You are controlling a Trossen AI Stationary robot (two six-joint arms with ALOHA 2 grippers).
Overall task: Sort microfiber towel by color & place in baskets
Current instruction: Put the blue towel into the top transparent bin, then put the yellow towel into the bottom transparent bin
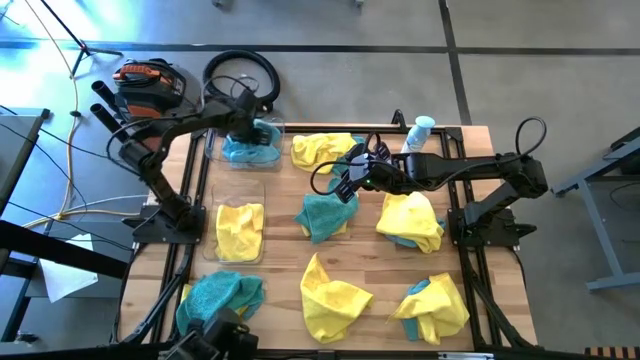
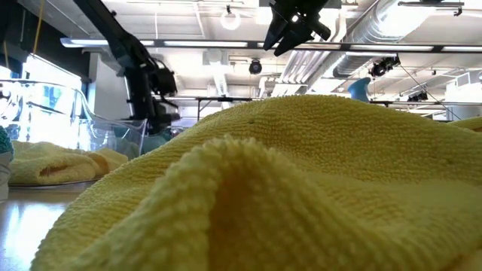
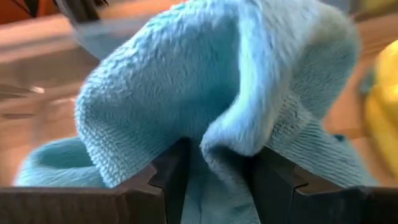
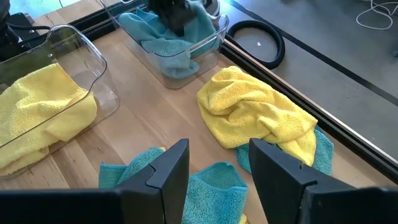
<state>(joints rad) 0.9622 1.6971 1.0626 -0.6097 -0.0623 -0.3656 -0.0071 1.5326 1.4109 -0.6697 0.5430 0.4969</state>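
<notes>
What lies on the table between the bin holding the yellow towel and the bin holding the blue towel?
Only bare wood table; the right wrist view shows nothing between yellow-towel bin and blue-towel bin.

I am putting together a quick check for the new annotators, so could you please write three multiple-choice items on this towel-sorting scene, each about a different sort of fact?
1. Where is the left gripper?
A. over the far basket
B. over the bottle
C. at the table's near edge

2. What colour is the towel in the near basket?
A. teal
B. yellow
C. white

3. What is the state of the right gripper?
A. shut on a yellow towel
B. shut on the bottle
C. open, holding nothing

Answers: 1 A, the high view shows it at the far basket with the teal towel. 2 B, a yellow towel lies there. 3 C, its fingers stand apart above the loose teal towel.
</notes>
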